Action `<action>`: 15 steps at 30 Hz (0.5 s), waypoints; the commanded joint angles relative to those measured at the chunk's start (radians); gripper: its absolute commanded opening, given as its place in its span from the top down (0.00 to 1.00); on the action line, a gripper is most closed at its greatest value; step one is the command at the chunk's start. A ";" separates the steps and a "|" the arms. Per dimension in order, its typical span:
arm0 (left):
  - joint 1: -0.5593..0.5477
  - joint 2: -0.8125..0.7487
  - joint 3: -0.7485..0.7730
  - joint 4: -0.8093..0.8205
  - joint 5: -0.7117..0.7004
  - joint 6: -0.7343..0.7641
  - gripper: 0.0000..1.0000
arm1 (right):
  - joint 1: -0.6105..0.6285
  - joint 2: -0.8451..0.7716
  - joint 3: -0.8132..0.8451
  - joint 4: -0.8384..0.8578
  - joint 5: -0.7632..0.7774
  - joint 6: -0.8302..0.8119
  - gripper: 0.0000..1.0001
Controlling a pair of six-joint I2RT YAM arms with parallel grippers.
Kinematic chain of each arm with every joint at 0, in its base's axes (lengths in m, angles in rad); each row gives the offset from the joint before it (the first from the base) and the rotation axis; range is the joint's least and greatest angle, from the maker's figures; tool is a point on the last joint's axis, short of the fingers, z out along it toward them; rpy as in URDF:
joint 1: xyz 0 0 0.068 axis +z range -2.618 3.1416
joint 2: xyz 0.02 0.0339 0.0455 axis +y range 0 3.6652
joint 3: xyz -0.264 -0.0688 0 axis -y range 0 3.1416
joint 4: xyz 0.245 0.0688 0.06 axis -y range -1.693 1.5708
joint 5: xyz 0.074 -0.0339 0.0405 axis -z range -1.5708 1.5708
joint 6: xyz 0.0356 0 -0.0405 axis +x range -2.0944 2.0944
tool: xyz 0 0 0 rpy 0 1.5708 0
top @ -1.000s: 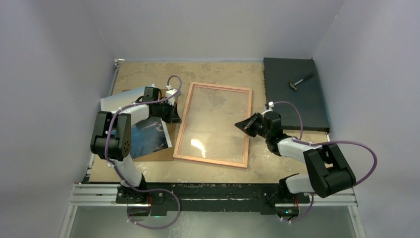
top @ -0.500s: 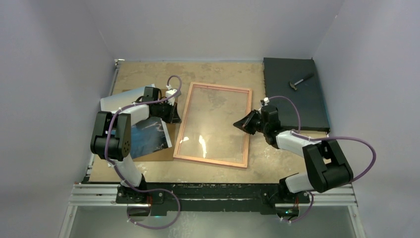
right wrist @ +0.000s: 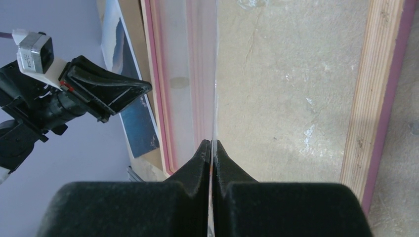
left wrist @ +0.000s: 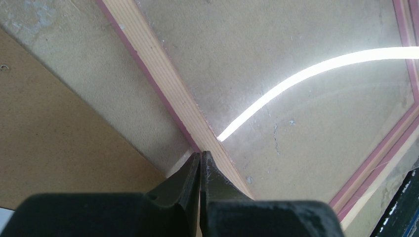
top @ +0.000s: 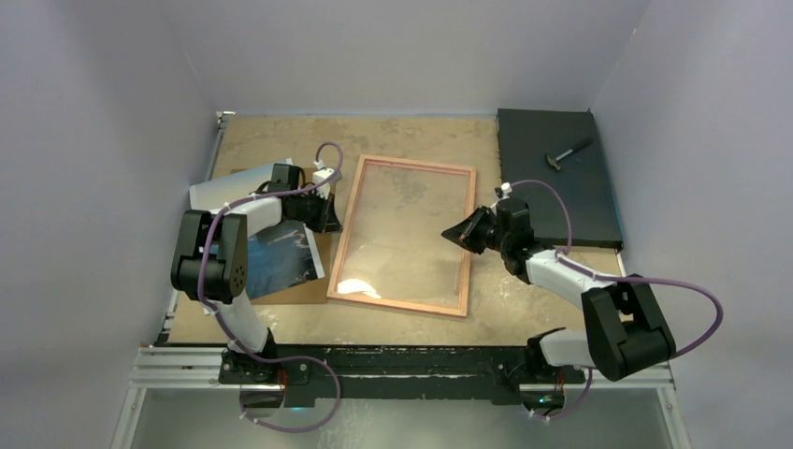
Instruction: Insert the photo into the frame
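Bracing and prising: frame [top: 397,306] lying back-up at picture centre, a claw at each long rail.
Left gripper [left wrist: 200,157], fingers pressed together and empty, bore on the left rail, apparently to pin the frame. Right gripper [right wrist: 211,144], just inside the right rail, was nipped on what looked like the clear pane's [top: 402,224] thin edge. Photo [top: 281,253] lay at left on the backing board [top: 313,283], beside the frame, not in it. Black mat [top: 556,187] crowded the upper right.
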 commanded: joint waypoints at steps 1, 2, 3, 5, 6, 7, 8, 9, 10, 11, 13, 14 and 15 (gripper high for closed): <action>0.000 0.028 -0.039 -0.113 -0.060 0.045 1.00 | 0.013 0.006 -0.015 -0.021 -0.018 0.016 1.00; 0.000 0.028 -0.036 -0.116 -0.059 0.045 1.00 | 0.013 0.001 -0.022 -0.006 -0.022 0.018 1.00; -0.001 0.027 -0.035 -0.116 -0.060 0.046 1.00 | 0.014 -0.003 -0.023 -0.003 -0.019 0.014 1.00; -0.001 0.026 -0.033 -0.116 -0.062 0.046 1.00 | 0.014 -0.004 -0.012 -0.001 -0.019 -0.010 1.00; -0.001 0.026 -0.032 -0.116 -0.063 0.047 1.00 | 0.014 0.000 -0.006 0.001 -0.024 -0.019 1.00; -0.001 0.026 -0.033 -0.116 -0.063 0.048 1.00 | 0.015 0.004 -0.002 0.017 -0.035 -0.026 1.00; -0.001 0.027 -0.033 -0.116 -0.062 0.047 1.00 | 0.014 0.010 -0.001 0.034 -0.044 -0.028 1.00; -0.001 0.029 -0.034 -0.117 -0.060 0.047 1.00 | 0.016 0.016 -0.001 0.052 -0.055 -0.028 1.00; -0.001 0.028 -0.034 -0.115 -0.059 0.047 1.00 | 0.017 0.023 -0.001 0.077 -0.064 -0.029 1.00; -0.001 0.029 -0.037 -0.113 -0.059 0.047 1.00 | 0.019 0.027 -0.002 0.088 -0.067 -0.028 1.00; -0.001 0.029 -0.038 -0.114 -0.062 0.048 1.00 | 0.021 0.032 -0.010 0.128 -0.076 -0.024 1.00; 0.000 0.030 -0.036 -0.116 -0.063 0.049 1.00 | 0.023 0.032 -0.017 0.149 -0.080 -0.018 1.00; -0.001 0.029 -0.037 -0.115 -0.064 0.049 1.00 | 0.025 0.032 -0.020 0.159 -0.084 -0.018 1.00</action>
